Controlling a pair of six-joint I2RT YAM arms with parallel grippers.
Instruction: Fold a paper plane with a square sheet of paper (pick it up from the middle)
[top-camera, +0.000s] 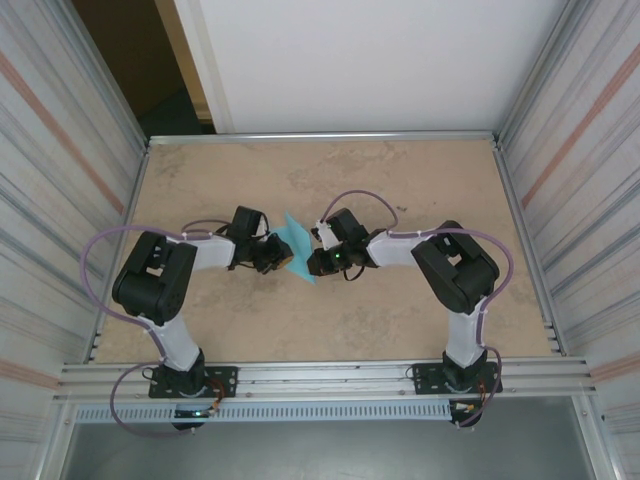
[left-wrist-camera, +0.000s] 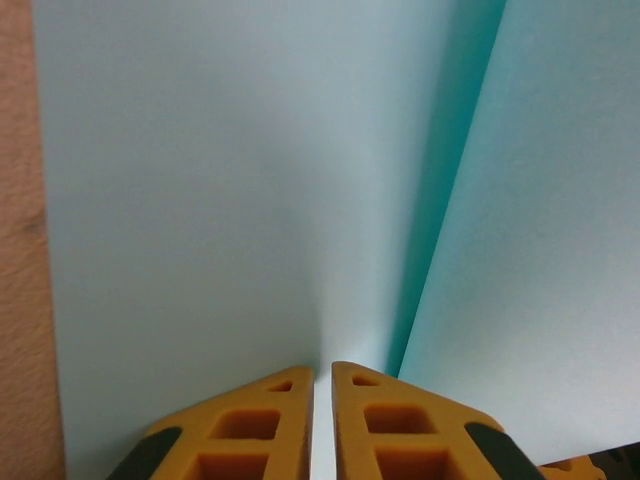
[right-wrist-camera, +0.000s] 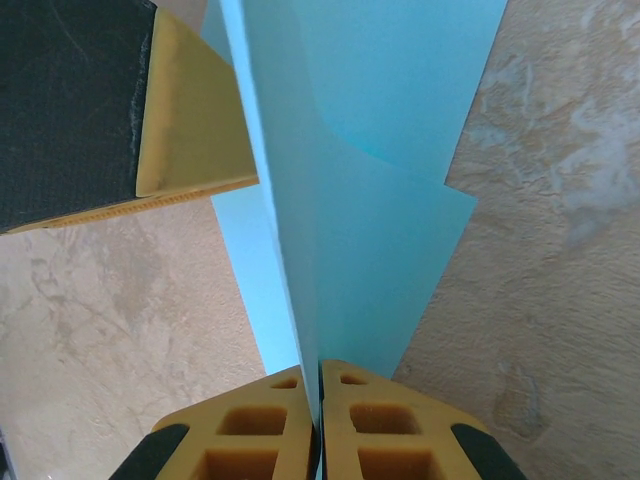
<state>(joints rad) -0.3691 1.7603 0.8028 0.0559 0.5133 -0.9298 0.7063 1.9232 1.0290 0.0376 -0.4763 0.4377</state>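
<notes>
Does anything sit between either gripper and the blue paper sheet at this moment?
Nothing visible does. The right gripper is shut directly on the light-blue paper sheet, and the left gripper rests on the same sheet.

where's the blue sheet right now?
Top view: near table centre, the square sheet of paper lies partly flat, with a flap raised, between the left gripper and the right gripper, the latter pinching it.

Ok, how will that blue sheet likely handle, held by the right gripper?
Probably floppy: the sheet is thin, partly raised where the right gripper pinches it. Likely very light, so a small nudge would move it. Its fold may stiffen it lengthwise.
</notes>
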